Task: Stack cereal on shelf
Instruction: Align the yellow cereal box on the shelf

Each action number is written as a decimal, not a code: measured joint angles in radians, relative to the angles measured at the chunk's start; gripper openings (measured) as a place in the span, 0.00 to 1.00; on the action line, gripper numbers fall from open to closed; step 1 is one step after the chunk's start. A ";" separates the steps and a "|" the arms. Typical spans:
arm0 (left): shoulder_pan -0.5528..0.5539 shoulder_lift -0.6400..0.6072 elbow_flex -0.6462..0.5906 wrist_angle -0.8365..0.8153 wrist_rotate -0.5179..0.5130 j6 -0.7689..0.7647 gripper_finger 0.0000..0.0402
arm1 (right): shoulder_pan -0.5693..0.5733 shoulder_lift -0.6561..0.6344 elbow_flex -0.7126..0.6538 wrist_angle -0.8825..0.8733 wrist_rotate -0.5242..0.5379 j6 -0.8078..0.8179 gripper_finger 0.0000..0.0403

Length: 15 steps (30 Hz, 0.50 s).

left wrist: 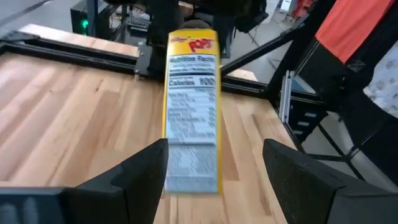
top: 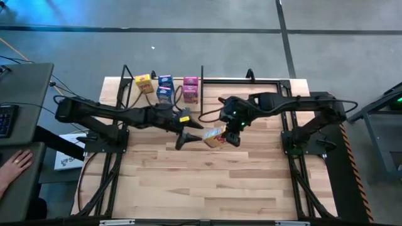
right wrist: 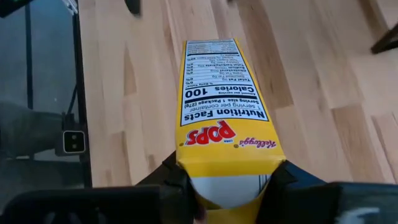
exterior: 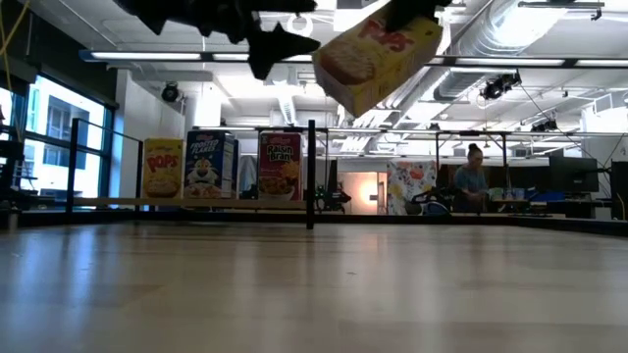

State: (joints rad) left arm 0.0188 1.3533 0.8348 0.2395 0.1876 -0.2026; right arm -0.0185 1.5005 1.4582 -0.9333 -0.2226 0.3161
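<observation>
Yellow Pops box [top: 214, 135] held above mid-table, tilted, clear of the tabletop; right gripper [top: 233, 139] clamped on its end; left gripper [top: 186, 139] just beside it w/ jaws spread wide, holding nothing; shelf [top: 207, 80] at far edge w/ yellow, blue, pink boxes [top: 164, 88] standing on it.

The right tool [right wrist: 221, 186] hides the yellow cereal box's [right wrist: 221, 112] near end.

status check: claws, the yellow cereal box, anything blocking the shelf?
Right claw shut on yellow Pops box, mid-air. Left claw open, facing box, not touching. Five boxes on shelf; nothing blocking.
</observation>
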 joint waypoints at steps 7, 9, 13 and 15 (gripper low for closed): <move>-0.025 0.104 0.015 0.018 0.013 -0.025 0.64 | 0.037 0.069 0.000 0.111 0.004 -0.007 0.22; -0.031 0.126 0.033 0.022 0.014 -0.030 0.64 | 0.044 0.090 0.000 0.116 0.004 -0.013 0.22; -0.044 0.161 0.052 0.018 0.039 -0.024 0.64 | 0.053 0.124 0.000 0.135 -0.002 -0.028 0.22; -0.049 0.169 0.053 0.001 0.053 -0.015 0.64 | 0.055 0.126 0.000 0.152 -0.008 -0.032 0.22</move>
State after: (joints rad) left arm -0.0298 1.5221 0.8874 0.2410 0.2409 -0.2175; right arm 0.0360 1.6268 1.4582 -0.7816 -0.2309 0.2842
